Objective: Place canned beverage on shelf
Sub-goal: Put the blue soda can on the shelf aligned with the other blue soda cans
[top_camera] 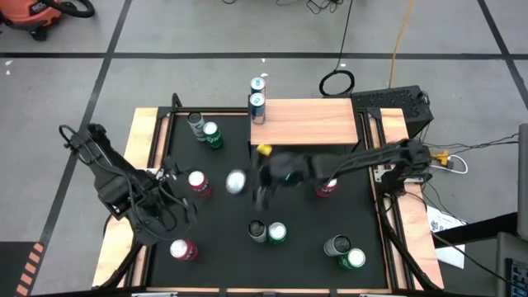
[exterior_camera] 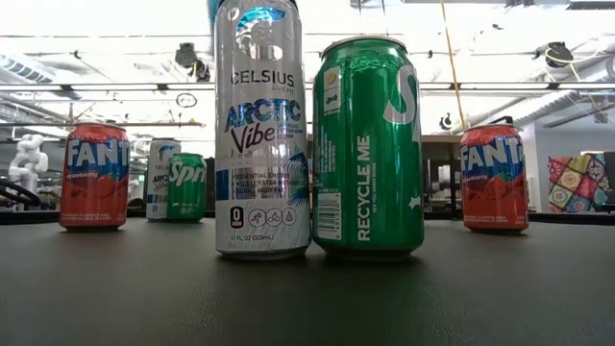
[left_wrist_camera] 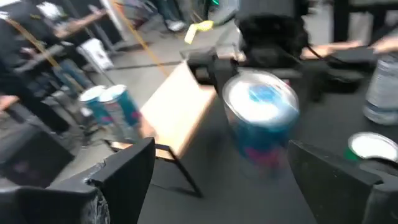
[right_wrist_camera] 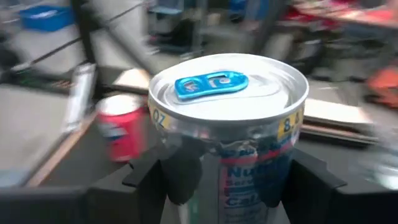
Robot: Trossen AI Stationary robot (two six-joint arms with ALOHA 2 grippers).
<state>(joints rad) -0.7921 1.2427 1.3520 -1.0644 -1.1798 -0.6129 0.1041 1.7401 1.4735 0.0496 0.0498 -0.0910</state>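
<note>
Low view reads CELSIUS Arctic Vibe on a tall silver can point(exterior_camera: 261, 135) beside a green RECYCLE ME can point(exterior_camera: 367, 149). My right gripper point(right_wrist_camera: 227, 180) clamps a slim silver blue-tabbed can point(right_wrist_camera: 229, 112) — mid-table, short of the light-wood shelf point(top_camera: 309, 122). My left gripper point(left_wrist_camera: 217, 180) gapes empty — its wrist view shows that.

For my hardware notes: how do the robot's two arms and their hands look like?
Both arms, left arm and right arm, are dark and slim, with black cables along them. Each hand, left hand and right hand, has two flat, angular black fingers. A yellow tag is visible on the right arm near its hand.
</note>
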